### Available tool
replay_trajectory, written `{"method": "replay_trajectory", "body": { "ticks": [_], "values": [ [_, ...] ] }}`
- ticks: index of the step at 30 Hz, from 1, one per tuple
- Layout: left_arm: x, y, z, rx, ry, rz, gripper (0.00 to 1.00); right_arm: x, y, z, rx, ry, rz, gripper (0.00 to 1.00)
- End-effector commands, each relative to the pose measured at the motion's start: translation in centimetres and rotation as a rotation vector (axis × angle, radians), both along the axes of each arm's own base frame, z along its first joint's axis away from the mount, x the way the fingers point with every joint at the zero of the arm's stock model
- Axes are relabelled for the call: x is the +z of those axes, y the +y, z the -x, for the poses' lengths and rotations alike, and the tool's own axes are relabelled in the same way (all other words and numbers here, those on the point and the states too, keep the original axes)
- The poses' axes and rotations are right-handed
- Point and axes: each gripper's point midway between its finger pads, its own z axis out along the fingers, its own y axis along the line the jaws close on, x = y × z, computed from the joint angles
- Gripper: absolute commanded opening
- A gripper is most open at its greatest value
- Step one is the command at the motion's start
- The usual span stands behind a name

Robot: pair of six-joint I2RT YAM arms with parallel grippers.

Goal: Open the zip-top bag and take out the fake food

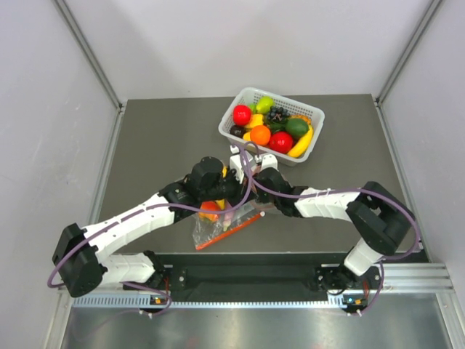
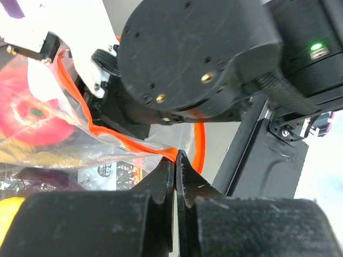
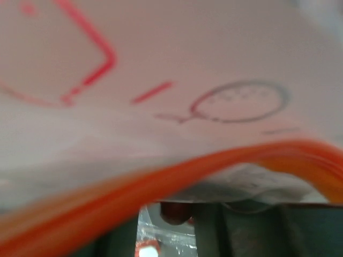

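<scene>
The zip-top bag [image 1: 218, 227] lies near the front edge of the table, its orange-red zip strip [image 1: 234, 230] toward me. Fake food shows through the plastic, including a red apple [image 1: 209, 207]. Both grippers meet over the bag. My left gripper [image 2: 176, 155] is shut on the zip strip [image 2: 128, 140]; the red apple [image 2: 32, 112] shows at the left of that view. My right gripper [image 1: 247, 195] is closing on the opposite lip. In the right wrist view the clear plastic [image 3: 161, 53] and the strip [image 3: 161, 182] fill most of the frame above the parted fingers.
A white mesh basket [image 1: 311, 149] at the back right holds several fruits, among them a banana [image 1: 301, 143] and an orange [image 1: 260, 134]. Grey walls enclose the table on three sides. The metal rail carrying the arm bases [image 1: 290, 276] runs along the front.
</scene>
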Motion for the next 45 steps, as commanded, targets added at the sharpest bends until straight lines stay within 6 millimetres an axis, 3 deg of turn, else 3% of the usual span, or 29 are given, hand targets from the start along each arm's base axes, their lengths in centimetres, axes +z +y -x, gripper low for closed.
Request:
{"method": "replay_trajectory", "body": {
  "ticks": [1,2,5,10,13,18,22,28,32,35,36,39,45],
  "values": [
    [3.7,-0.8,0.6,-0.048,-0.077,0.118,0.00,-2.8,-1.4,0.1,-0.043,0.016,0.096,0.34],
    [3.7,-0.8,0.6,-0.043,-0.078,0.117,0.00,-2.8,-1.5,0.1,-0.042,0.014,0.102,0.23],
    [3.1,-0.6,0.3,-0.024,-0.076,0.101,0.00,-2.1,-1.9,0.4,-0.036,0.005,0.101,0.10],
    [1.6,0.3,-1.3,0.077,-0.070,0.037,0.00,0.5,-2.6,1.9,0.008,-0.018,0.048,0.00],
    [1.1,1.1,-2.8,0.171,-0.077,-0.003,0.00,4.2,-2.5,3.3,0.066,-0.065,-0.049,0.00],
    [0.4,1.8,-4.4,0.271,-0.073,-0.031,0.00,7.5,-2.3,5.8,0.183,-0.092,-0.140,0.00],
    [-0.3,1.1,-4.6,0.262,-0.051,-0.036,0.00,10.8,-2.8,7.0,0.204,-0.139,-0.221,0.00],
    [-1.9,0.2,-4.3,0.221,-0.011,-0.055,0.00,13.2,-3.9,7.5,0.164,-0.206,-0.306,0.00],
    [-1.3,-0.6,-3.7,0.179,-0.006,-0.014,0.00,12.8,-4.2,7.4,0.139,-0.212,-0.321,0.00],
    [-0.3,-1.0,-3.1,0.141,-0.015,0.037,0.31,12.3,-4.0,6.7,0.109,-0.220,-0.328,0.00],
    [0.2,-0.9,-2.8,0.135,-0.024,0.056,0.50,12.2,-4.0,6.5,0.103,-0.225,-0.336,0.00],
    [1.5,-0.6,-2.1,0.118,-0.056,0.117,0.75,12.4,-3.8,5.8,0.074,-0.231,-0.365,0.00],
    [2.1,0.6,1.0,0.026,-0.100,0.222,0.86,14.2,-4.1,3.2,0.005,-0.247,-0.411,0.00]
  ]
}}
